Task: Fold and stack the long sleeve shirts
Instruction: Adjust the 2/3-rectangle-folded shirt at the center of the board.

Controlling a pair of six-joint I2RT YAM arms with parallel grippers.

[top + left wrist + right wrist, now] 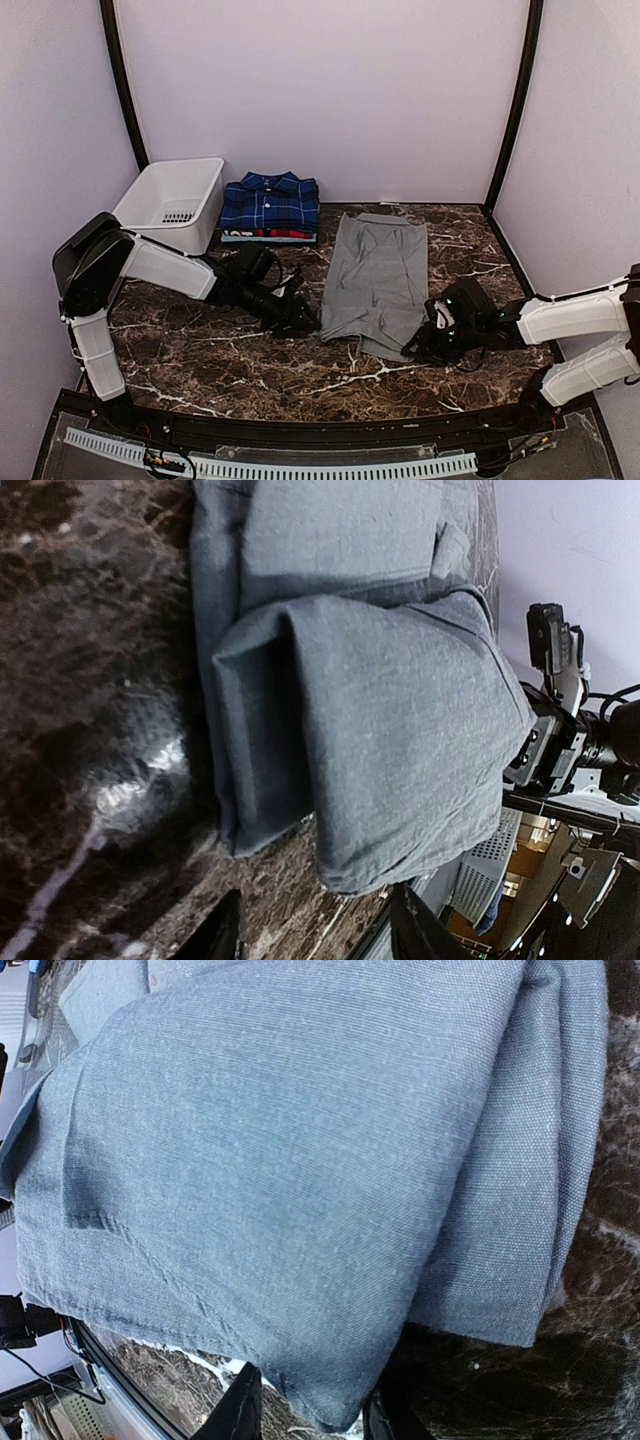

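The light grey shirt (375,275) lies folded into a long strip in the middle of the table. My left gripper (305,322) rests low at its near left corner. In the left wrist view this gripper (320,935) is open, with the shirt's hem (350,875) just ahead of the tips and bare marble between them. My right gripper (420,345) is at the near right corner. In the right wrist view its jaws (312,1415) straddle the corner of the grey shirt (280,1160), with a gap still showing beside the cloth. A folded dark blue plaid shirt (270,200) lies on one with red and white edges (280,234) at the back.
A white plastic basket (175,200) stands at the back left beside the folded stack. Dark marble table (240,370) shows around the grey shirt. Walls close in the back and both sides. The right arm (560,740) shows past the shirt in the left wrist view.
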